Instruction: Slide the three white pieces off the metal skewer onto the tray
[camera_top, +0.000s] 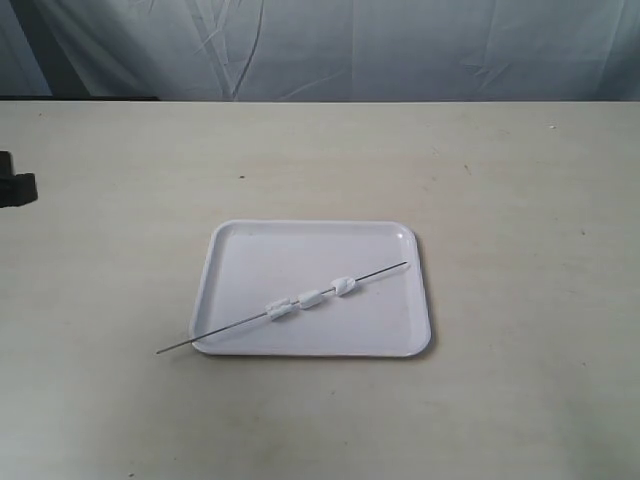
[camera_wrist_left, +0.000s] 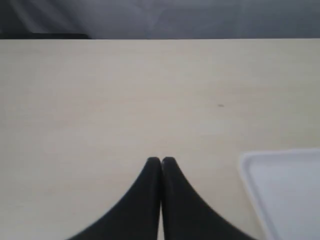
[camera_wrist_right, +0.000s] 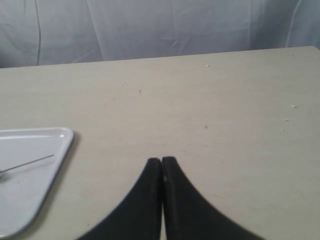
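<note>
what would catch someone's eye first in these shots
A white tray sits in the middle of the pale table, with a thin metal skewer lying slantwise across it, one end poking past its rim. Three small white pieces are threaded around the skewer's middle. In the wrist views the left gripper and right gripper are both shut and empty, each beside the tray.

The exterior camera stands high at the near side of the bench (camera_top: 500, 200), tilted down and facing the grey curtain (camera_top: 400, 50) behind it, far enough back to take in the whole tray (camera_top: 300, 250). Each wrist camera sits low and close over the bench, looking past its own pincer toward that same curtain. The view over the left pincer (camera_wrist_left: 161, 160) catches one tray corner; the view over the right pincer (camera_wrist_right: 161, 160) catches the corner where the skewer (camera_wrist_right: 30, 162) tip lies.
</note>
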